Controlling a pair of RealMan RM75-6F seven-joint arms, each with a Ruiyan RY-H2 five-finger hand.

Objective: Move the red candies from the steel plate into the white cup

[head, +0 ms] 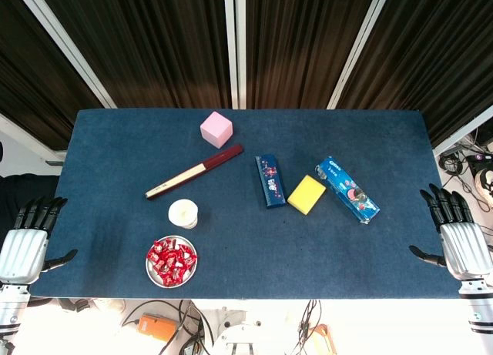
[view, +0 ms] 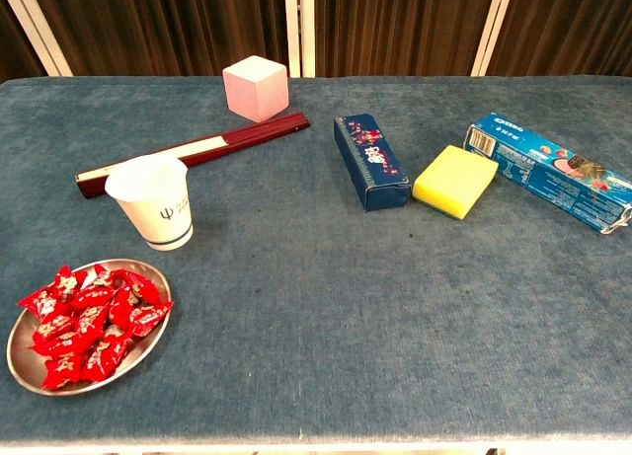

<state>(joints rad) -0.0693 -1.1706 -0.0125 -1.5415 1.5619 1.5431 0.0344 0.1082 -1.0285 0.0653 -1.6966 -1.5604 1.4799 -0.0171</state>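
Several red candies (head: 172, 259) (view: 87, 315) lie piled on a round steel plate (head: 151, 274) (view: 22, 364) near the table's front left. Just behind the plate stands the white cup (head: 183, 214) (view: 152, 214), upright. My left hand (head: 27, 239) hangs at the table's left edge, fingers spread and holding nothing, well left of the plate. At the right edge my right hand (head: 456, 236) is likewise spread and holds nothing. The chest view shows neither hand.
A dark red folded fan (head: 194, 172) (view: 188, 152) lies diagonally behind the cup, with a pink cube (head: 216, 128) (view: 256, 87) beyond it. A blue box (head: 269, 180) (view: 370, 161), a yellow sponge (head: 306, 194) (view: 455, 181) and a blue cookie pack (head: 347, 189) (view: 551, 171) occupy the right half.
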